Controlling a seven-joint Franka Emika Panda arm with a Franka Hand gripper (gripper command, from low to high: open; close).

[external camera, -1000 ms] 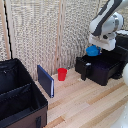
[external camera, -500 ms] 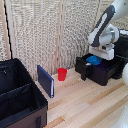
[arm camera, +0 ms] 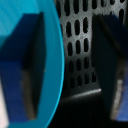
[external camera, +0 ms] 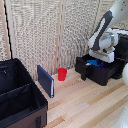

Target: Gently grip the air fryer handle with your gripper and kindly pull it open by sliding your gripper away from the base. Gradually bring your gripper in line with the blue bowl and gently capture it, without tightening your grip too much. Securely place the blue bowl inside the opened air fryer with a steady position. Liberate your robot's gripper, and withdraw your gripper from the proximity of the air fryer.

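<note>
The blue bowl (arm camera: 30, 60) sits low inside the pulled-out drawer of the air fryer (external camera: 102, 72), over its perforated floor, with the gripper (arm camera: 70, 65) straddling its rim, one finger (arm camera: 30, 65) inside the bowl, the other outside it, jaws apart and not clamping. It looks like light, stiff, slick plastic, best held by the thin rim with little force. Well clear of the air fryer stand a red cup (external camera: 62, 74), a blue panel (external camera: 45, 80) and a black case (external camera: 17, 97), none obstructing a withdrawal; only the drawer walls crowd the fingers.

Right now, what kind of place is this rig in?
Likely a lab mock-up, not a kitchen: air fryer sits on a wood-plank table top, corrugated panels behind, black fabric case nearby.
</note>
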